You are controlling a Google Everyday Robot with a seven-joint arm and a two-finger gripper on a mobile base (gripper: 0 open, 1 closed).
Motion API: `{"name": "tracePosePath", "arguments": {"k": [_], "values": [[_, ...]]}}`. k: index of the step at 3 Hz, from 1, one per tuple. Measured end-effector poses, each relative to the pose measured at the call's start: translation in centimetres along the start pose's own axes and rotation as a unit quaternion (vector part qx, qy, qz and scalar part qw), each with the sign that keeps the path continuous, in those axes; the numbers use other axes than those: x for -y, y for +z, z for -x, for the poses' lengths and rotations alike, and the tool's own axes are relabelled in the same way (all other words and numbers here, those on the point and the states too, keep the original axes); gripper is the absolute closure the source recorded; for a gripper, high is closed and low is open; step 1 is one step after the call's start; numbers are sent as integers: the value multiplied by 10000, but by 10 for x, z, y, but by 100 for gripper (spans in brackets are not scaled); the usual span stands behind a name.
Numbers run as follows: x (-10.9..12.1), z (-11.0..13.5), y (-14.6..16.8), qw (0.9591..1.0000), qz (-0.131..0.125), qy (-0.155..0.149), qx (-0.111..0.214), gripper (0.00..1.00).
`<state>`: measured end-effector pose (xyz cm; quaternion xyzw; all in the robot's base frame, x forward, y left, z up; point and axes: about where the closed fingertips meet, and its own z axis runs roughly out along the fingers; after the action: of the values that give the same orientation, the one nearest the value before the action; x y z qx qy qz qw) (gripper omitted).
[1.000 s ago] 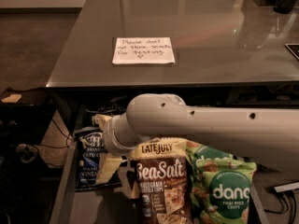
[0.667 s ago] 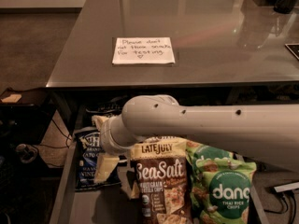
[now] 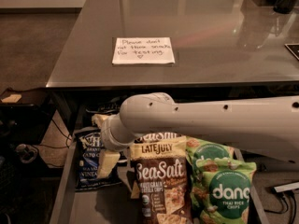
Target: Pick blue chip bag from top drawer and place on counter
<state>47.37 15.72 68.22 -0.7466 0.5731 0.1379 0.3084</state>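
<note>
Camera view, claw (image 3: 103,148) over blue chip bag (image 3: 87,161), grip unclear, Late July bag (image 3: 159,181) beside

1. Your gripper (image 3: 108,158) sits in the wide grey metal top drawer (image 3: 100,205), over the blue chip bag (image 3: 88,158).
2. An upright brown Sea Salt bag (image 3: 161,181) crowds its right.
3. The dark glossy counter (image 3: 210,41) overhangs behind.

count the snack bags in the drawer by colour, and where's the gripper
blue chip bags: 2, gripper down at the front one
brown late july bags: 2, one mostly hidden
green dang bags: 2
total: 6
</note>
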Motion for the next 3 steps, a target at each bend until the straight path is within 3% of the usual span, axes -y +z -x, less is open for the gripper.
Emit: {"name": "tracePosePath", "arguments": {"k": [2, 3], "values": [[4, -19, 19, 9998, 138, 54, -143, 0], [3, -23, 26, 9997, 201, 67, -153, 19]]}}
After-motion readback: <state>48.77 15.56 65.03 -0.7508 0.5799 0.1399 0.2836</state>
